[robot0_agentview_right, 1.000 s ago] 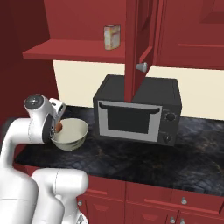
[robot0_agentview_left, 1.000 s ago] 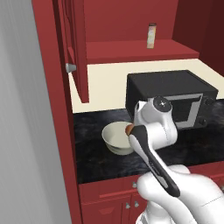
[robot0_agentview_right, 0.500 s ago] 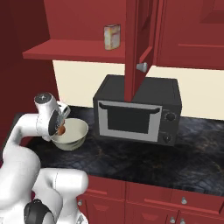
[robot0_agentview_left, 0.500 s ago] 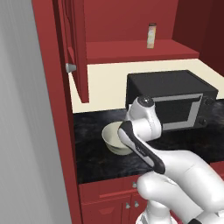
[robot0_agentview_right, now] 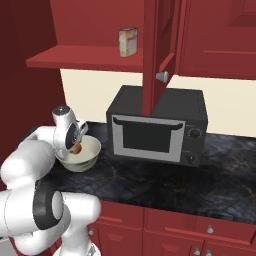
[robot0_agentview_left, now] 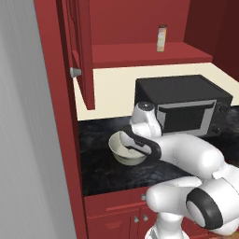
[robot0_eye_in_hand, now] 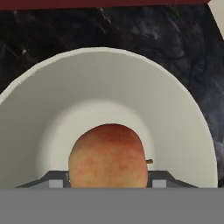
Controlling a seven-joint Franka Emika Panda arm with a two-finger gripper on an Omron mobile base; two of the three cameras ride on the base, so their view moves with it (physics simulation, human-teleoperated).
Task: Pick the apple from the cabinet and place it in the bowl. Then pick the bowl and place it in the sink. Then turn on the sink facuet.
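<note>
The first step is near its end: the pincer (robot0_eye_in_hand: 109,186) holds the apple (robot0_eye_in_hand: 108,156) between its part-open jaws, directly over the hollow of the bowl (robot0_eye_in_hand: 175,109), which stands on the dark counter (robot0_agentview_right: 165,182) beside the microwave (robot0_agentview_right: 157,125). By my judgement the next move is to part the jaws so the apple drops in, then draw clear before gripping the bowl's rim. No writing is legible; the box (robot0_agentview_left: 161,38) on the cabinet (robot0_agentview_left: 140,51) shelf is too small to read.

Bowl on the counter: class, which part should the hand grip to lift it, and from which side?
Probably the bowl's thin upright rim, from above, one finger inside and one outside. It is too wide to span, and the apple sits over its middle, so a bare stretch of rim suits best.
</note>
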